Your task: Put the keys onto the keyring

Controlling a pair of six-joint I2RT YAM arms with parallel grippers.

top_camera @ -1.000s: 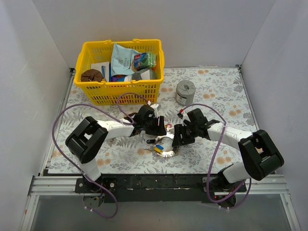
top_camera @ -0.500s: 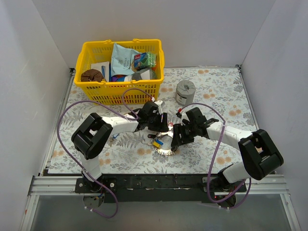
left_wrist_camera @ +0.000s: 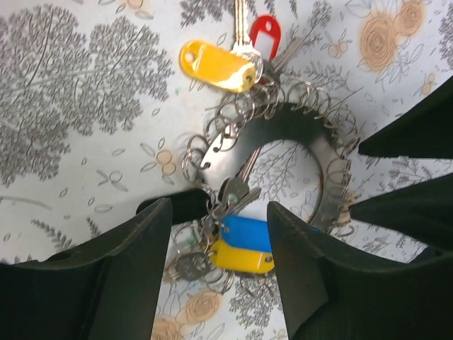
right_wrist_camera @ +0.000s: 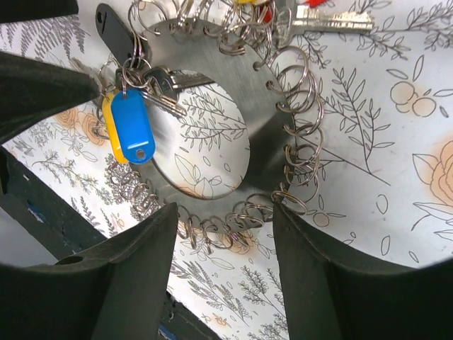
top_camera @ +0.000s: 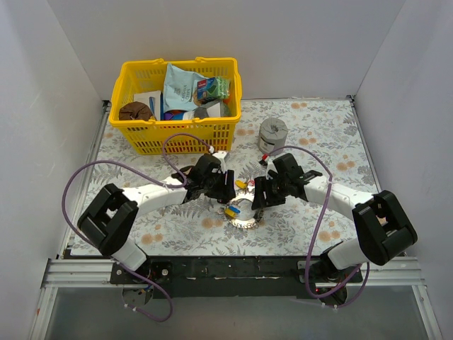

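- Fingers of the left gripper (left_wrist_camera: 219, 210) stand apart and grasp nothing. They fill the lower corners of the left wrist view, with a bunch of keys (left_wrist_camera: 230, 195) in the gap between them.
- In that bunch, the blue tag (left_wrist_camera: 244, 234) lies crosswise, its long axis left to right across the gap, on top of a second yellow one. A black tag (left_wrist_camera: 173, 205) pokes out to the left, by the left finger.
- Up and to the right of the bunch lies the keyring (left_wrist_camera: 333, 170), flat on the table, its rim hung with wire loops (left_wrist_camera: 212, 145).
- At the top centre of that view, a yellow tag (left_wrist_camera: 216, 64) and a red tag (left_wrist_camera: 265, 35) sit at the ring's far rim. Whether they are hooked on, I cannot tell.
- The right gripper (right_wrist_camera: 225, 212) is likewise spread and empty, its fingers either side of the ring's lower rim in its own view.
- From above, both grippers flank the ring, left and right, about equally near.
- My judgement is that the left gripper is better set to take the bunch, since the tags lie straight between its fingers, and the right is better set to steady the ring.
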